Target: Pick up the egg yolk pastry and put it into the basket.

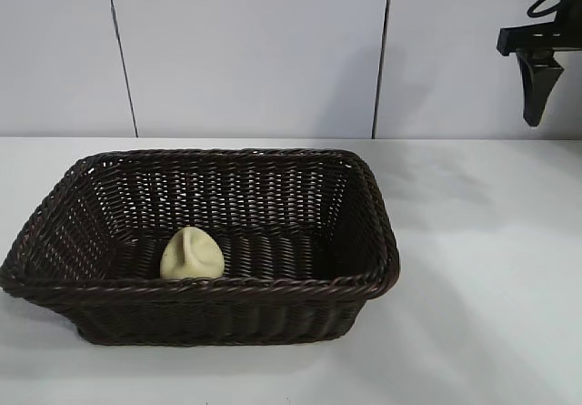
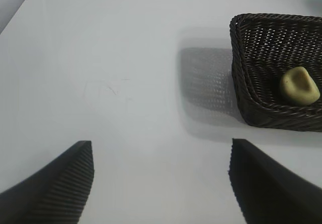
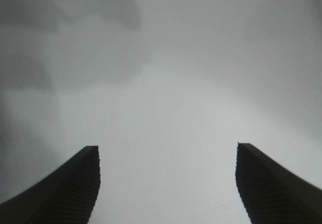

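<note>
Hovering wide open above bare white surface (image 2: 100,58), left claw (image 2: 161,183); resting inside basket (image 1: 55,232) near front-left wall, egg yolk pastry (image 1: 192,256); raised at far right, right claw (image 3: 166,183), spread wide.

You only get part of the right gripper (image 1: 536,96) in the exterior view; it's cut off at the upper right corner. Left arm isn't in that frame. Basket (image 2: 261,73) runs off the right edge of the left wrist view. Basket rim hides the egg yolk pastry (image 1: 192,255) base.
</note>
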You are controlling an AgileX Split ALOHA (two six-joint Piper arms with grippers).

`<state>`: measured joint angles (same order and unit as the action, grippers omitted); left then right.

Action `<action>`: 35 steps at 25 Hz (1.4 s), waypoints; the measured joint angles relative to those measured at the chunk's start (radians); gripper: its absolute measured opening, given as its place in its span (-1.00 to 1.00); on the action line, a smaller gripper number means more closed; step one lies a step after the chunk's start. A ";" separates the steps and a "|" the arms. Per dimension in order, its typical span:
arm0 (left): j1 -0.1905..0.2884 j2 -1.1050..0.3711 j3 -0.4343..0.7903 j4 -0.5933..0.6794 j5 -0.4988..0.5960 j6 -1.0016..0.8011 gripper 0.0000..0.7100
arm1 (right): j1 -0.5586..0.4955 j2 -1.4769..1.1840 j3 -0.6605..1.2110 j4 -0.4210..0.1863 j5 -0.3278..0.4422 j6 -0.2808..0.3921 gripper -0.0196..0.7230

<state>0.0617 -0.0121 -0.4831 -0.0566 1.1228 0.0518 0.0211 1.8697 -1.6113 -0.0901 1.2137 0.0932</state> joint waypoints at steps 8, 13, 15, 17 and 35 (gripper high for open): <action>0.000 0.000 0.000 0.000 0.000 0.000 0.53 | 0.000 -0.310 0.349 0.078 0.000 -0.035 0.50; 0.000 0.000 0.000 0.000 0.000 0.000 0.53 | 0.000 -0.581 0.646 0.099 -0.006 -0.060 0.50; 0.000 0.000 0.000 0.000 0.000 0.000 0.53 | 0.000 -0.705 0.750 0.100 -0.031 -0.061 0.50; 0.000 0.000 0.000 0.000 0.000 0.000 0.53 | 0.000 -0.817 0.851 0.100 -0.071 -0.062 0.50; 0.000 0.000 0.000 0.000 0.000 0.000 0.53 | 0.000 -1.570 1.142 0.102 -0.150 -0.093 0.50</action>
<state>0.0617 -0.0121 -0.4831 -0.0566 1.1228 0.0518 0.0211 0.2996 -0.4694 0.0115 1.0636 0.0000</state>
